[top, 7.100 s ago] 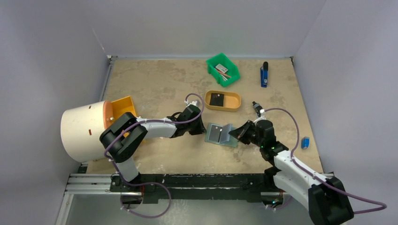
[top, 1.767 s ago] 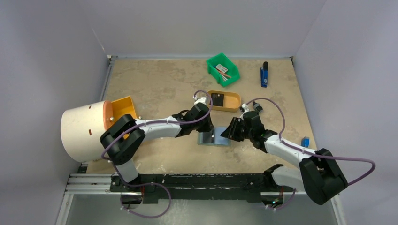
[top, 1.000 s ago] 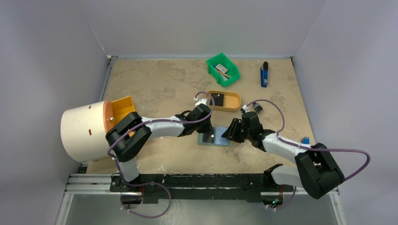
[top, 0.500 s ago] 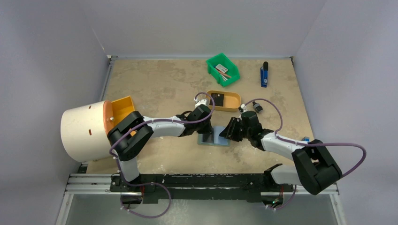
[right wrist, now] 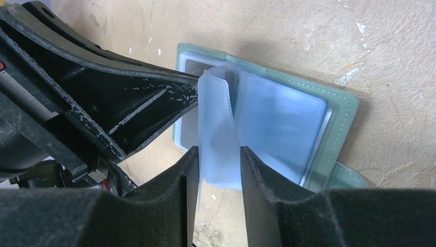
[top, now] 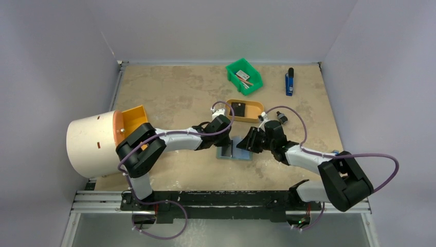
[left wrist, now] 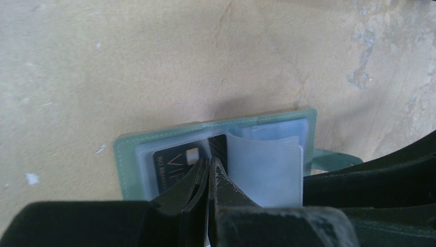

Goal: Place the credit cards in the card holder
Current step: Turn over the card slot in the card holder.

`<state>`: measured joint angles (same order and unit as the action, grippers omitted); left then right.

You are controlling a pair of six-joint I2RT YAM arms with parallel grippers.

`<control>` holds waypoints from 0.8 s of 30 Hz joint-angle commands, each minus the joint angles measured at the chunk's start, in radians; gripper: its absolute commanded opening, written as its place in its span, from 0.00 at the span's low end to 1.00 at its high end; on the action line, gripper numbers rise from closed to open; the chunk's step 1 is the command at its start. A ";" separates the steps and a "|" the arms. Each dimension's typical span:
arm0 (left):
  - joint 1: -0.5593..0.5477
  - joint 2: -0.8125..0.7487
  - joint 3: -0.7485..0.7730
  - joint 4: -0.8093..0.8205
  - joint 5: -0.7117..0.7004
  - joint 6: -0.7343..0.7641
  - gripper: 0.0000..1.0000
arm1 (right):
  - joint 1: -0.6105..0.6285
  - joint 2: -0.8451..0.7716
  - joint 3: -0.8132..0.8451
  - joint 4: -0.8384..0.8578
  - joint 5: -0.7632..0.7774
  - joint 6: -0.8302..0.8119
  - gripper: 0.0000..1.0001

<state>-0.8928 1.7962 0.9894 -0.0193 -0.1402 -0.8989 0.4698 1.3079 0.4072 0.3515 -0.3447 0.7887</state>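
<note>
Your grey-green fold-over card holder (left wrist: pixel 126 154) lies open on the tan worktop (left wrist: pixel 103 62), with a black VIP credit card (left wrist: pixel 172 165) in one pocket. Your left gripper (left wrist: pixel 208 165) is closed, tips on that card. Your right gripper (right wrist: pixel 217 159), half open, has one pale blue pocket leaf (right wrist: pixel 218 118) between its fingers.

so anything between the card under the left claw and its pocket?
Nothing visible. The pocket leaf stands up between the right claw's open fingers, and the credit card lies flat in the open card holder under the shut left claw. Whether it's already partly in, can't tell.
</note>
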 commanded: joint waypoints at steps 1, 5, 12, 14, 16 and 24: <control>0.000 -0.068 0.003 -0.050 -0.071 -0.001 0.00 | -0.005 -0.003 0.045 0.047 -0.033 -0.021 0.37; 0.001 -0.075 0.004 -0.057 -0.080 0.002 0.00 | -0.004 -0.002 0.045 0.054 -0.040 -0.025 0.31; 0.000 -0.065 0.013 -0.059 -0.071 0.009 0.00 | -0.002 0.012 0.066 0.070 -0.081 -0.037 0.37; 0.000 -0.059 0.018 -0.057 -0.067 0.013 0.00 | -0.003 0.018 0.070 0.074 -0.087 -0.037 0.38; 0.001 -0.056 0.019 -0.056 -0.062 0.012 0.00 | -0.002 0.025 0.072 0.078 -0.093 -0.036 0.39; 0.001 -0.048 0.019 -0.046 -0.050 0.014 0.00 | -0.002 0.042 0.078 0.091 -0.111 -0.036 0.42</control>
<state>-0.8925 1.7618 0.9890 -0.0925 -0.1940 -0.8974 0.4702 1.3487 0.4473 0.4038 -0.4206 0.7689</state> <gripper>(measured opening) 0.006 0.405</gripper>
